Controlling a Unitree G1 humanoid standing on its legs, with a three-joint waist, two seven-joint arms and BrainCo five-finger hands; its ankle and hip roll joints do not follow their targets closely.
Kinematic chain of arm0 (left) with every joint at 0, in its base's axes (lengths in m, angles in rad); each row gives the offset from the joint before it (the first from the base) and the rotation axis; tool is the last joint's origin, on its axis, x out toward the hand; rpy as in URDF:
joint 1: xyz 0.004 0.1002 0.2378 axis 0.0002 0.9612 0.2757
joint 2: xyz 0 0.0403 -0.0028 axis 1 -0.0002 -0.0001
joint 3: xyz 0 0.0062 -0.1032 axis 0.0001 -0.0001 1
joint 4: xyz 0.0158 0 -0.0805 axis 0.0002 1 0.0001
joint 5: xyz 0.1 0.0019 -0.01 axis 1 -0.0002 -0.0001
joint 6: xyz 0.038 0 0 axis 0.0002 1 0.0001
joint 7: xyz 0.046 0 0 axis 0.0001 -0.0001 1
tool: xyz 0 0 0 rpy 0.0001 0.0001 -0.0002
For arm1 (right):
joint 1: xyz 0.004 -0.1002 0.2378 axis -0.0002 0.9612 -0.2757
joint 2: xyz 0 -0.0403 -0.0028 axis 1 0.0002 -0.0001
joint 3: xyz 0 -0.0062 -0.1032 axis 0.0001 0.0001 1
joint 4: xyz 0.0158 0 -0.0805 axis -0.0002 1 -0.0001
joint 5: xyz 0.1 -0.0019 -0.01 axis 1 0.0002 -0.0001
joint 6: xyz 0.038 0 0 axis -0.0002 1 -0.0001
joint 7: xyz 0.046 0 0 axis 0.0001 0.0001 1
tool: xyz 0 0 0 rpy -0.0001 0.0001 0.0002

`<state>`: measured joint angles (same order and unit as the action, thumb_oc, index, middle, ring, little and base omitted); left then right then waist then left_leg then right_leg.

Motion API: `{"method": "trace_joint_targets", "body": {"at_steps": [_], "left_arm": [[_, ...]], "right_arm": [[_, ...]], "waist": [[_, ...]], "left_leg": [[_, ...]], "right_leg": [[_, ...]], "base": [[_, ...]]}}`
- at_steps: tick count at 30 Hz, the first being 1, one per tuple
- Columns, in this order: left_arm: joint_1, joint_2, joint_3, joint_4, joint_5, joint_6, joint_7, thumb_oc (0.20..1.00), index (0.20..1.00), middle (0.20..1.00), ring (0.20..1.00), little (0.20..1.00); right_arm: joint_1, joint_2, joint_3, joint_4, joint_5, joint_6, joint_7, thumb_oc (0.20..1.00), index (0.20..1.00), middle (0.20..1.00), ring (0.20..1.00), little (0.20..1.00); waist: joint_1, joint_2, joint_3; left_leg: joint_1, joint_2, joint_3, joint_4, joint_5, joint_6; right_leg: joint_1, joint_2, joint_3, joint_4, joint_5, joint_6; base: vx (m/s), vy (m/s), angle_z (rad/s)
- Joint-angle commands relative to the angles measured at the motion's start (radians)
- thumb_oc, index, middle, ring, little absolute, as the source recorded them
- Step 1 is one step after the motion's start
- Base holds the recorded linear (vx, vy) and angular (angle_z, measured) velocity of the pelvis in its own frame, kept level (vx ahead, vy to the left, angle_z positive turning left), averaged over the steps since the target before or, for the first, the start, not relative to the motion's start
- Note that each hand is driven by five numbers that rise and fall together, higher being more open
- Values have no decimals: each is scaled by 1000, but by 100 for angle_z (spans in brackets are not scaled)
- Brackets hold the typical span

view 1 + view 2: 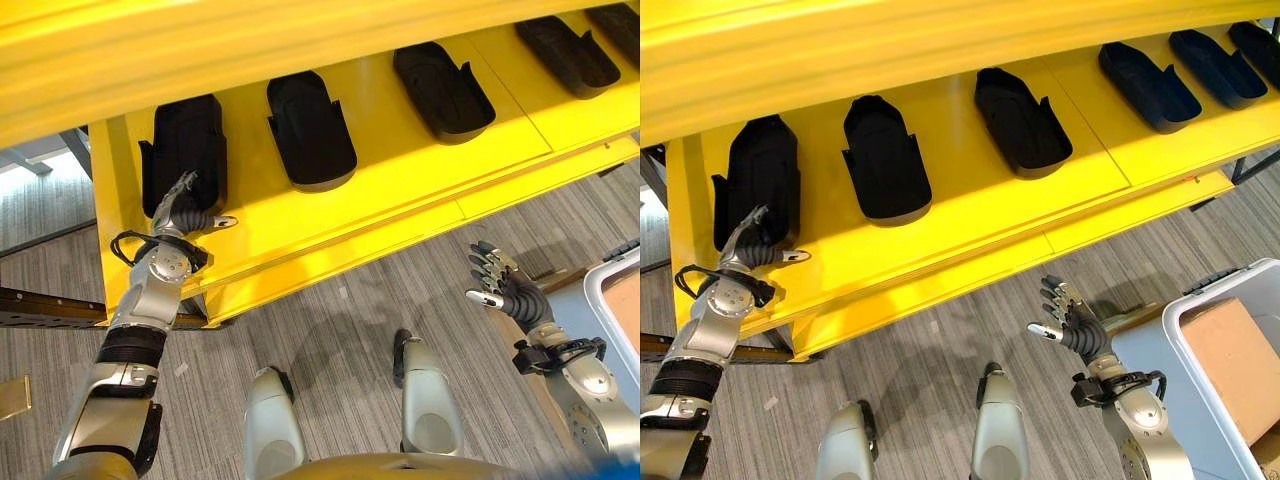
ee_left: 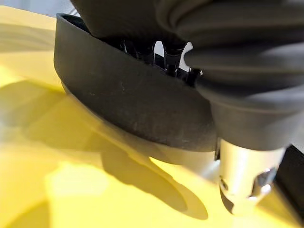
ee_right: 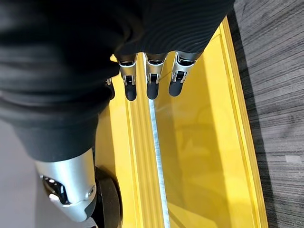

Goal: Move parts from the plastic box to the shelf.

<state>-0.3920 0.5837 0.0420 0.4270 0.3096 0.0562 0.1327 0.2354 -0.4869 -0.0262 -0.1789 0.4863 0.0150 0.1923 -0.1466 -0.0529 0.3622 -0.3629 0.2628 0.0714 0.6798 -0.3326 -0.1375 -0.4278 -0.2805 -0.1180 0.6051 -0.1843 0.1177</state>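
The yellow shelf (image 1: 970, 215) carries black parts laid in a single row along its length; six can be counted in the right eye view. Counting from the shelf's left end: the first part (image 1: 758, 175), the second part (image 1: 885, 160), the third part (image 1: 1020, 120), the fourth part (image 1: 1145, 85), the fifth part (image 1: 1220, 65), and the sixth part (image 1: 1260, 40), cut by the picture's edge at the right end. All six lie flat on the shelf surface, apart from one another. The left robot hand (image 1: 185, 210) is at the first part, at the left end of the shelf near the front edge; its fingers reach inside the part's hollow over the near rim while the thumb stays outside, pointing along the shelf surface; whether the fingers grip the part I cannot tell. The right robot hand (image 1: 1068, 320) is over the grey carpet floor (image 1: 940, 360), in front of the shelf's front edge and well apart from every part, with fingers spread and straight, holding nothing. One plastic box (image 1: 1210, 300), pale-walled, stands on the floor to the right; one brown cardboard piece (image 1: 1230, 360) lies inside it.
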Motion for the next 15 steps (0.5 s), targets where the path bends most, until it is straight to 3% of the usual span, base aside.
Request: {"method": "trace_joint_targets", "body": {"at_steps": [1,15], "left_arm": [[52,-25,-17,17,-77,8,25,1000,1000,1000,1000,1000],[85,-48,-16,-2,-60,7,64,1000,1000,1000,1000,1000]], "right_arm": [[-12,3,-35,-58,-1,-33,-8,1000,1000,1000,1000,1000],[-28,-11,-24,-62,-6,-44,-32,1000,1000,1000,1000,1000]], "waist": [[4,-19,-24],[7,-20,-17]], "left_leg": [[35,25,-16,-55,83,1],[36,25,-19,-55,86,2]], "right_leg": [[57,-61,37,36,-37,4],[60,-62,33,40,-40,2]], "base": [[0,0,0],[0,0,0]]}}
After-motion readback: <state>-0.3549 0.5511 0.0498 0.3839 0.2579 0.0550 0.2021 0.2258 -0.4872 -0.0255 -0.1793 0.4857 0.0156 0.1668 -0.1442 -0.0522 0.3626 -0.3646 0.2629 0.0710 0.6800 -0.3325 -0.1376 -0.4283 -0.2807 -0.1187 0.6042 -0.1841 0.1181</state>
